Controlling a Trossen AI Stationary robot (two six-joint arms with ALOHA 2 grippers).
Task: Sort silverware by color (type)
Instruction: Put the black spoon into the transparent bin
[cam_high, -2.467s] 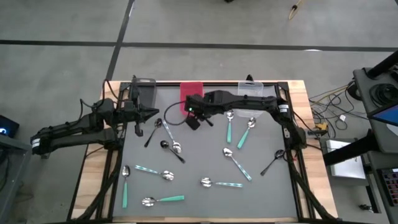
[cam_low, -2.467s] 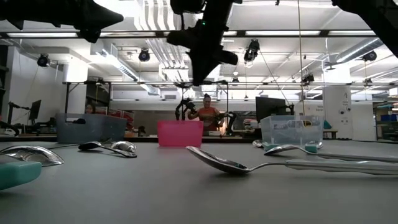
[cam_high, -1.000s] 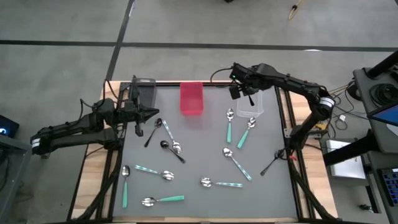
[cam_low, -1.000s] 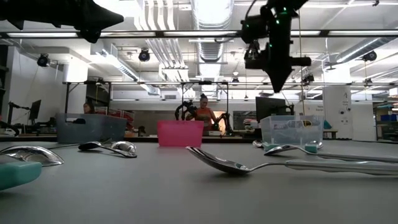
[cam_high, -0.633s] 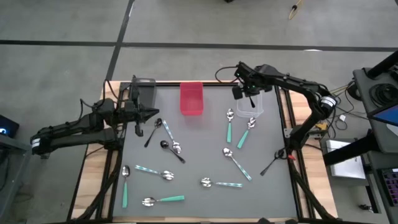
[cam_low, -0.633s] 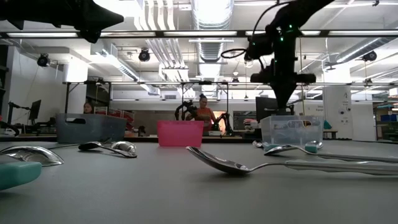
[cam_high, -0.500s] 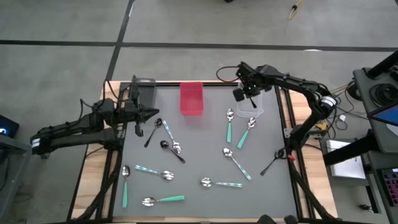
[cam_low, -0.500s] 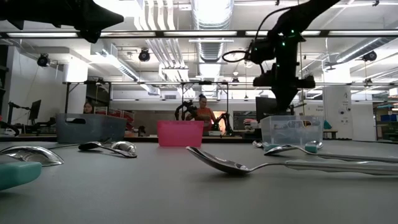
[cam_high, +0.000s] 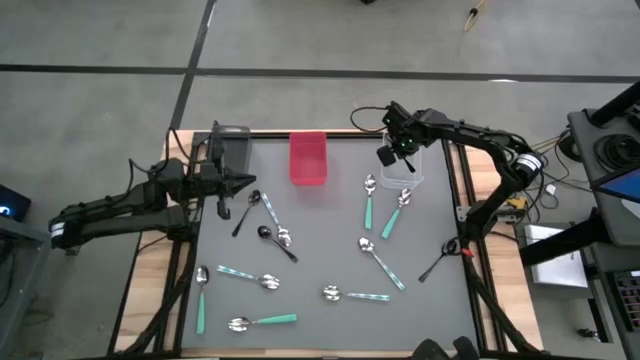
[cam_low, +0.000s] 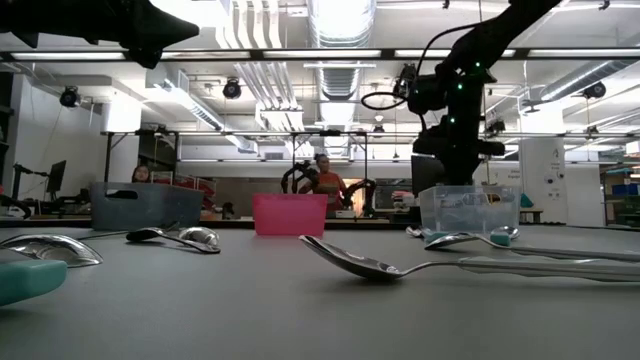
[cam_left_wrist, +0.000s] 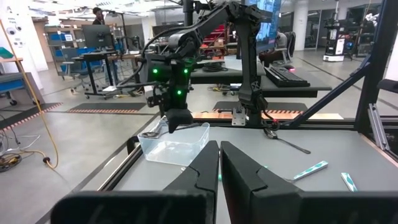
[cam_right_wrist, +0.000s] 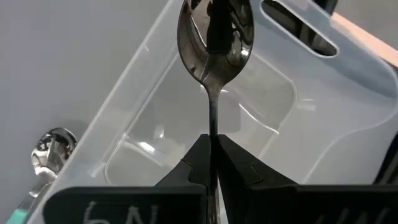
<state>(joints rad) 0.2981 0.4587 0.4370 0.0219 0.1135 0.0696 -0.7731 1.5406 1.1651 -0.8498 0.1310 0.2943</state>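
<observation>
My right gripper (cam_high: 396, 157) is shut on a shiny black spoon (cam_right_wrist: 215, 43) just above the clear bin (cam_high: 405, 168) at the table's far right. The low view shows the gripper (cam_low: 456, 160) right over the bin's rim (cam_low: 468, 190). The spoon's handle end is hidden. My left gripper (cam_high: 250, 181) is shut and holds nothing; it hangs level at the far left beside the dark bin (cam_high: 232, 150). Several spoons lie flat on the mat: teal-handled ones (cam_high: 368, 207), pale patterned ones (cam_high: 357, 295) and black ones (cam_high: 438, 262). My right gripper pinches the spoon's thin neck (cam_right_wrist: 213, 127), just behind the bowl, between its two fingers. The fingers slant steeply down and cross the spoon, which lies about level. The bowl (cam_right_wrist: 215, 37) sticks out past the fingertips over the clear bin's inside, lifted clear; the fingers hide the handle.
A pink bin (cam_high: 308, 158) stands at the far middle between the dark bin and the clear one. Two teal-handled spoons (cam_high: 393, 215) lie just near of the clear bin. Bare grey mat (cam_high: 320, 230) shows in the table's middle.
My right gripper has come down toward the clear bin and a long way toward the table's right edge. Its wrist has rolled, and it has stayed shut on the spoon, which now hangs just over the bin.
</observation>
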